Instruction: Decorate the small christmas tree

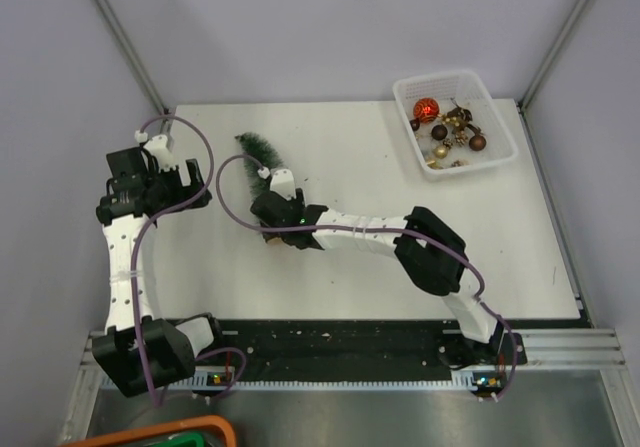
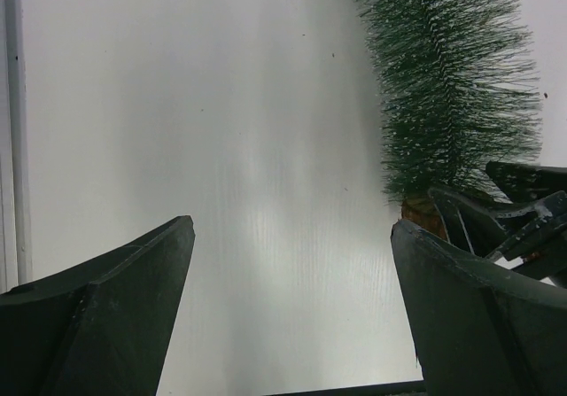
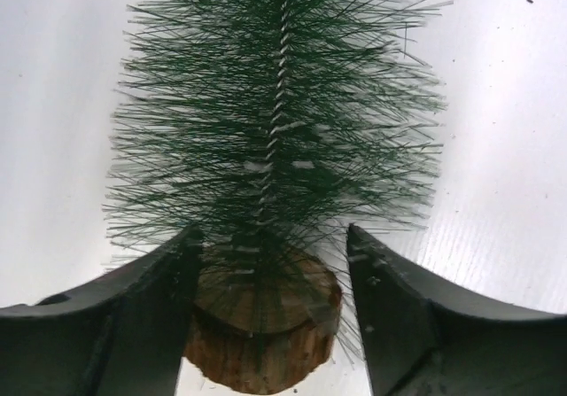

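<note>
The small christmas tree [image 1: 258,153] lies on its side on the white table, tip toward the back left. Its dark green bristles and round wooden base [image 3: 266,325] fill the right wrist view. My right gripper [image 1: 268,199] is open, one finger either side of the base [image 3: 273,245]. The left finger looks against the disc and the right finger stands a sliver off it. My left gripper [image 1: 190,182] is open and empty [image 2: 292,228], left of the tree. The tree [image 2: 452,77] and the right gripper's fingers [image 2: 523,201] show at the right edge of the left wrist view.
A white basket [image 1: 455,77] at the back right holds several red and brown baubles [image 1: 445,122]. The table [image 1: 380,167] ends at grey walls behind and at both sides. An orange-rimmed bin [image 1: 170,429] sits below the near left edge.
</note>
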Controlling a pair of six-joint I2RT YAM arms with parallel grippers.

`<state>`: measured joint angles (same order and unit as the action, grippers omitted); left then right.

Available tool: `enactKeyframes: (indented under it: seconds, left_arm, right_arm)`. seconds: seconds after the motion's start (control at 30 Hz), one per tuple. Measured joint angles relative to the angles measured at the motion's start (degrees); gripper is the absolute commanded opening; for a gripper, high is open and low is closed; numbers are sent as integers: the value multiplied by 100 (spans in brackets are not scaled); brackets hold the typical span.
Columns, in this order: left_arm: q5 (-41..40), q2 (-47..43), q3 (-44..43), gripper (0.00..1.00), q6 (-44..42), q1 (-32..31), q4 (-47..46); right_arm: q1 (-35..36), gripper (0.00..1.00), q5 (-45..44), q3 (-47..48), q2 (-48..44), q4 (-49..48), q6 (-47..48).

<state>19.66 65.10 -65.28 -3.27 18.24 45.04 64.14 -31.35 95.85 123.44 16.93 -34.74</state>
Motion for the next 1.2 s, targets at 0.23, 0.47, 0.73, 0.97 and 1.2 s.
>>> enactKeyframes:
  seconds: [0.23,0.47,0.73,0.97,1.2]
  left_arm:
    - [-83,-11,116,99,-76,17,0]
    - [-133,-74,221,99,-166,39,0]
    - [-127,-160,251,99,-247,44,2]
    - [-107,-164,251,99,-251,44,7]
    - [-111,-313,251,99,-280,48,33]
  right_arm:
    - [66,41,-37,-280,-96,-280,48]
    - [66,37,-422,-1622,-1093,-402,579]
    - [66,40,-767,-3027,-2229,-208,1506]
    - [11,47,-828,-3244,-2417,-66,2009]
    - [-214,46,-581,-2553,-2341,313,2277]
